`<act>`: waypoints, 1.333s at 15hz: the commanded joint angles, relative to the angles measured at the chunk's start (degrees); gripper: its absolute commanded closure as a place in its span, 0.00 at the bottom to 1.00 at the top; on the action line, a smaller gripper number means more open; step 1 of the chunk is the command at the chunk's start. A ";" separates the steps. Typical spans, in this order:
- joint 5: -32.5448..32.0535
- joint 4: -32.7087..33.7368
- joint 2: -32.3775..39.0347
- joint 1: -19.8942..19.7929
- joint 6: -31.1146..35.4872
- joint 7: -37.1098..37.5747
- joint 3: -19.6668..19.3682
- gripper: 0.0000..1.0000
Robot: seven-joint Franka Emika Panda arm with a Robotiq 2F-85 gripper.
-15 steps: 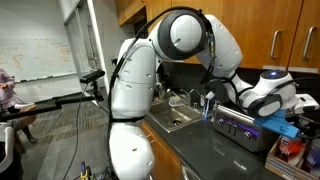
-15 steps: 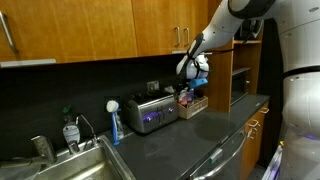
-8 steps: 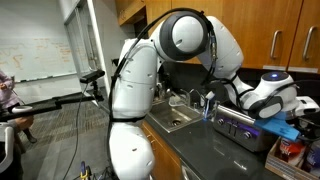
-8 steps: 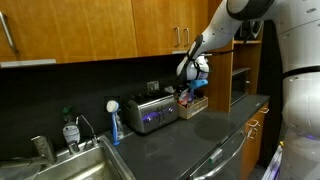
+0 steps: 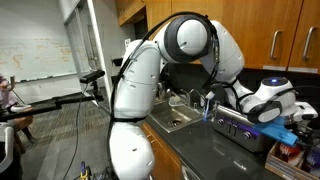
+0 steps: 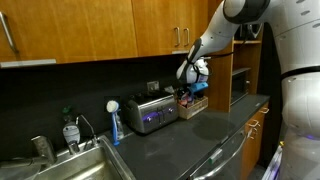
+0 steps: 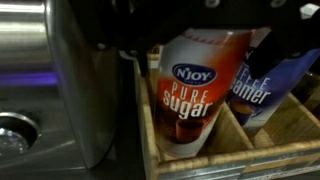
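Observation:
In the wrist view an orange and white N'Joy pure sugar canister (image 7: 195, 85) stands in a wooden caddy (image 7: 230, 158), with a blue creamer canister (image 7: 262, 90) touching its right side. My gripper (image 7: 212, 42) comes in from the top, its dark fingers apart on either side of the sugar canister's upper part. I cannot tell whether they touch it. In both exterior views the gripper (image 6: 190, 84) (image 5: 288, 132) hangs over the caddy (image 6: 192, 104) at the end of the counter.
A silver toaster (image 7: 60, 80) (image 6: 150, 112) stands right beside the caddy. Further along are a blue dish brush (image 6: 114, 122), a soap bottle (image 6: 70, 130) and the sink (image 6: 70, 165). Wooden cabinets hang above the dark counter (image 6: 190, 140).
The wrist and gripper have sunk slightly toward the caddy. Nothing else on the counter has moved.

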 commanded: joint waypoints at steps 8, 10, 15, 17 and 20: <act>1.00 0.64 -0.51 -1.38 -1.13 -1.71 1.49 0.40; 1.01 0.77 -0.46 -1.65 -1.13 -1.72 1.60 0.54; -0.14 0.63 -0.74 -1.47 -1.97 -1.16 0.95 0.07; -1.50 -1.13 -2.76 -1.00 -3.37 -1.16 0.03 0.02; -1.54 -4.71 -7.22 -1.20 -3.32 -1.82 -0.17 0.00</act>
